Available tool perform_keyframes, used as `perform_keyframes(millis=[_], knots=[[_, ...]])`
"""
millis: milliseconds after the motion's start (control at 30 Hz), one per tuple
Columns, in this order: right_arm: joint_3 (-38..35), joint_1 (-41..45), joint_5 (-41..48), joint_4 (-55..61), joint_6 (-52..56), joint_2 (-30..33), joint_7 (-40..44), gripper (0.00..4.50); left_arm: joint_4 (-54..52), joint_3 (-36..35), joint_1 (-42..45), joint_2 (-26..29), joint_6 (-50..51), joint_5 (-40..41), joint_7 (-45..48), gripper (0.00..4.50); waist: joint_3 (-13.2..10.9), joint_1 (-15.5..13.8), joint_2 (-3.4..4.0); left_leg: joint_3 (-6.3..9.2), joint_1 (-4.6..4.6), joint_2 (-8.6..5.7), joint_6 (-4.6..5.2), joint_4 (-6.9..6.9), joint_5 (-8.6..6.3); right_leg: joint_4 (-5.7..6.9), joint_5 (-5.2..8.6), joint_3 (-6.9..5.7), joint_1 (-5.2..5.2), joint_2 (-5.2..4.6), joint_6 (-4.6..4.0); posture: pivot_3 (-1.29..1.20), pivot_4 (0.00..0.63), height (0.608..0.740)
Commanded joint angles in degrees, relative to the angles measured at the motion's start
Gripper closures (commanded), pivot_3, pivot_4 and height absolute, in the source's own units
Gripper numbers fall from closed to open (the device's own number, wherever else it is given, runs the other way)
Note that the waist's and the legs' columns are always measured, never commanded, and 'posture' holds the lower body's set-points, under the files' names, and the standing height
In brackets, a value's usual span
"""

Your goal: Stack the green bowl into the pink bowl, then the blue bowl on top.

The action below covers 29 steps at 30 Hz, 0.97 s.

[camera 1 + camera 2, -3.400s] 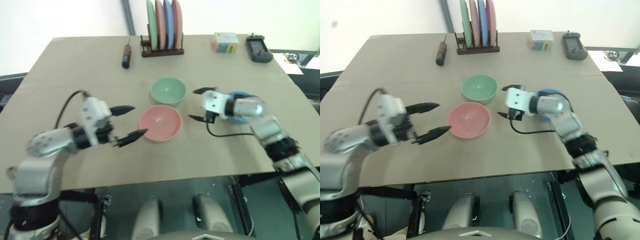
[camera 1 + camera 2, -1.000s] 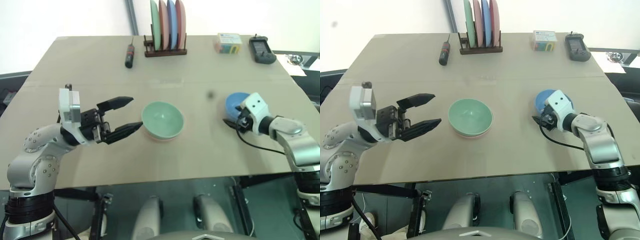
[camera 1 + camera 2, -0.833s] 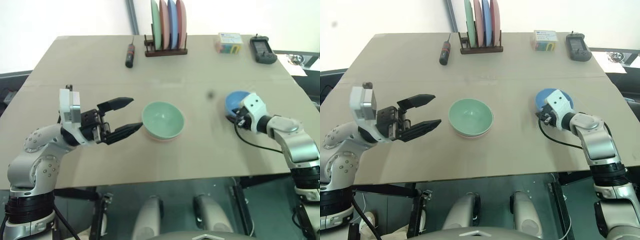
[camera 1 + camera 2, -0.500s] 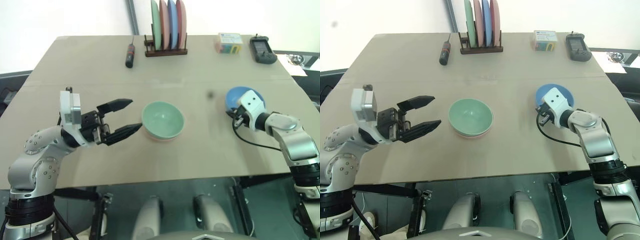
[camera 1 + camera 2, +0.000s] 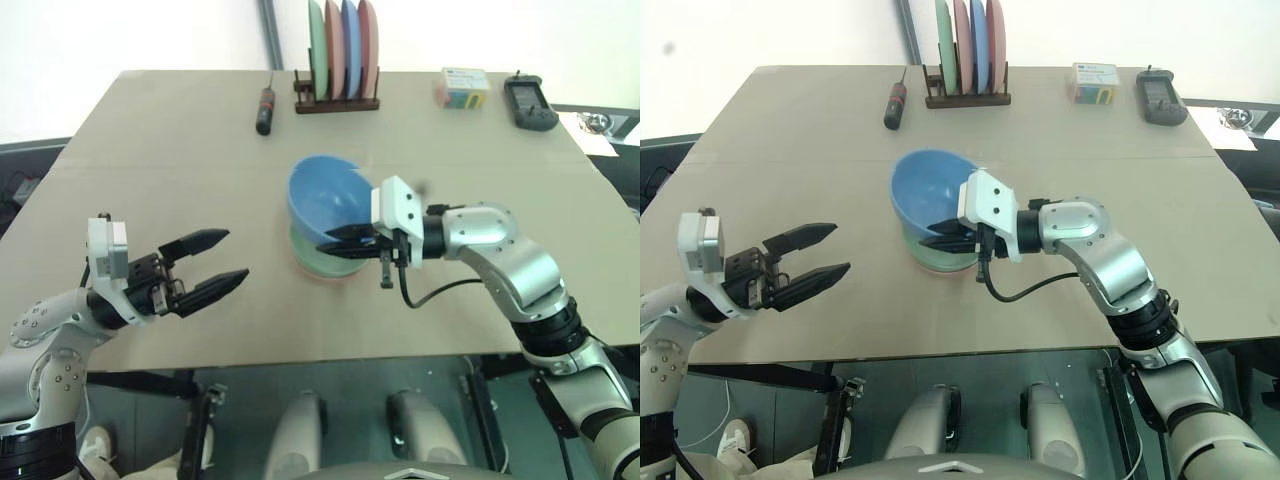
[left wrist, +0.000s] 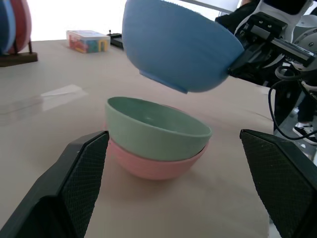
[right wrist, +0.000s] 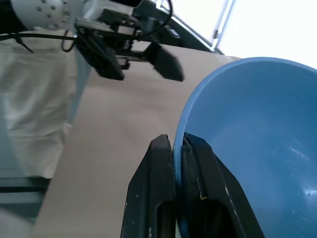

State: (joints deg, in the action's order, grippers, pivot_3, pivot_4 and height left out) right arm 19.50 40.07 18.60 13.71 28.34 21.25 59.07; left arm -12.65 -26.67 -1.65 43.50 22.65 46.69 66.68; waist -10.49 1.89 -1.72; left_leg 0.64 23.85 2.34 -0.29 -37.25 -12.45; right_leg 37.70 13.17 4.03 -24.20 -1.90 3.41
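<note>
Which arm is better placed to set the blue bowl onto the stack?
The right. Its gripper is shut on the rim of the blue bowl, holding it tilted in the air just above the green bowl, which is nested in the pink bowl. The left gripper is open, off to the side.

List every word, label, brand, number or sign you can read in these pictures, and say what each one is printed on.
No text can be read anywhere.
Small colourful box at the table's far edge: it carries printing, too small and blurred to read.
Black handheld device beside the box: no readable marking.
Screwdriver: no readable marking.
Blue bowl, green bowl, pink bowl: plain, no lettering.
</note>
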Motion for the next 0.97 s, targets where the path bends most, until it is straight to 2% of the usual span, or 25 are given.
perform_keyframes(millis=[33,167,233,267,333,433,633,800,967], knots=[[1.63,1.15,-0.68,-4.58,-3.4,-2.35,1.21,3.91,-4.58,-1.19,-0.92,0.01,1.51,0.42,-4.37,0.0,0.0,0.31,-0.01,-0.01,0.0,0.0,0.0,0.0,0.0,0.0,0.0,0.01,0.0,0.0,0.0,0.0,0.15,0.74],[-0.11,-0.08,-0.63,-4.63,-4.85,-1.88,0.86,2.7,-7.83,-1.31,-2.53,1.09,7.07,4.26,-6.85,0.0,-0.01,0.48,0.01,0.0,0.0,0.01,0.0,0.06,0.0,0.07,-0.01,0.0,-0.07,0.04,0.02,0.0,0.15,0.74],[-2.85,-1.19,-0.18,-2.46,-5.17,-1.17,-1.11,1.9,-8.54,-1.35,-3.21,1.15,6.32,2.77,-7.39,0.0,-0.01,0.47,0.01,0.01,0.0,0.02,0.0,0.07,0.0,0.08,-0.03,0.0,-0.07,0.05,0.04,0.0,0.15,0.74],[-4.68,-2.44,1.03,-0.21,-4.07,0.25,-1.21,1.35,-8.48,-1.43,-3.41,0.73,5.75,2.09,-7.89,0.0,-0.01,0.41,0.01,0.01,0.0,0.02,0.0,0.07,0.0,0.07,-0.02,0.0,-0.07,0.04,0.04,0.0,0.15,0.74],[-7.74,-5.22,2.41,3.67,-3.1,3.26,-1.12,1.35,-8.25,-1.55,-3.39,-0.89,4.2,2.21,-7.72,0.0,-0.01,0.17,0.01,0.03,0.0,0.02,0.0,0.07,0.0,0.07,-0.01,-0.01,-0.06,0.05,0.02,0.0,0.15,0.74],[-14.02,-12.45,4.55,10.05,-1.65,9.81,-1.32,1.35,-8.77,-0.17,-5.23,-1.88,-1.09,-4.25,-8.71,0.0,0.0,-0.18,-0.01,0.02,0.0,-0.01,0.0,0.07,0.0,-0.01,0.0,-0.02,-0.02,0.0,0.01,0.0,0.15,0.74],[-26.48,-25.57,7.52,14.66,2.48,21.22,-1.6,1.35,-8.17,-0.47,-7.8,-1.6,-2.32,-5.04,-6.58,0.0,0.0,0.08,0.0,-0.05,-0.04,-0.01,0.0,0.09,0.0,-0.05,0.02,0.03,-0.02,0.0,0.02,0.0,0.15,0.74],[-40.02,-36.03,10.71,16.36,3.71,27.38,-0.37,1.35,-5.19,-4.24,-11.5,1.54,-3.49,-4.91,-0.91,0.0,0.0,0.42,0.0,-0.14,-0.09,0.02,0.0,0.08,-0.01,-0.04,0.15,0.11,-0.03,0.03,0.23,0.0,0.15,0.74],[-43.17,-38.57,14.22,17.76,4.96,29.25,-0.75,1.35,-3.31,-3.66,-10.53,3.2,-3.88,-5.27,1.02,0.0,0.01,0.29,-0.02,-0.15,-0.05,0.01,0.0,0.05,-0.01,-0.09,0.16,0.11,-0.03,0.01,0.24,0.0,0.15,0.74]])
